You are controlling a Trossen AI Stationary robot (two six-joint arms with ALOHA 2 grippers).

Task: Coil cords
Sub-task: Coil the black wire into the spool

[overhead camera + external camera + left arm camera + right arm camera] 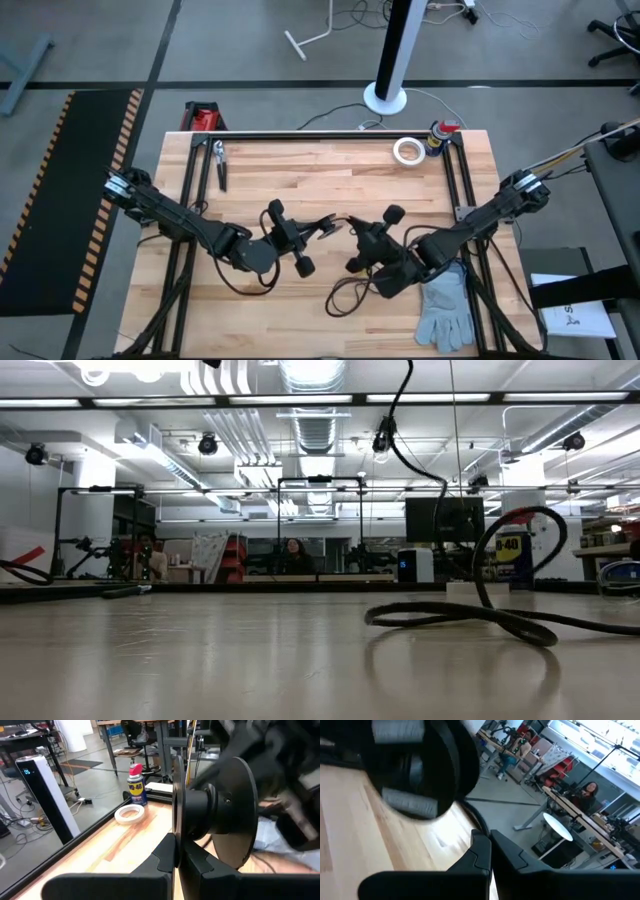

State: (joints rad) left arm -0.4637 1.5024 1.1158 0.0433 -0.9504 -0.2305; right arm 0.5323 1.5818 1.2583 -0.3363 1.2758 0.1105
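Wooden butcher-block desk [330, 180] filled the high view, pale planks inside a black frame, both arms reaching in from the sides toward the middle. Left dark arm's jaws [325, 226] sat near desk centre, pointing right; in the left wrist view [176, 860] the two dark fingers were pressed together with the rim of a black spool held between them. Right dark arm's jaws [352, 262] sat just right of centre, pointing left; the right wrist view [487, 852] showed those fingers together too, a black cord held at the tips. The two were near each other, not touching.

Grey work glove [446, 305] lay flat at the front right of the desk, partly under the right arm.

Thin black flexible cord [345, 296] lay loose on the desk, in open loops in front of the right gripper and left of the glove; a strand ran up between the two grippers. Low view showed it flat on the surface with one loop arching up [470, 618]. Could not tell whether the left gripper touched it.

White tape roll [407, 151] lay flat near the rear right corner, blue-and-yellow spray can [440, 135] upright just beside it. Black-handled pliers [219, 165] lay near the rear left edge.
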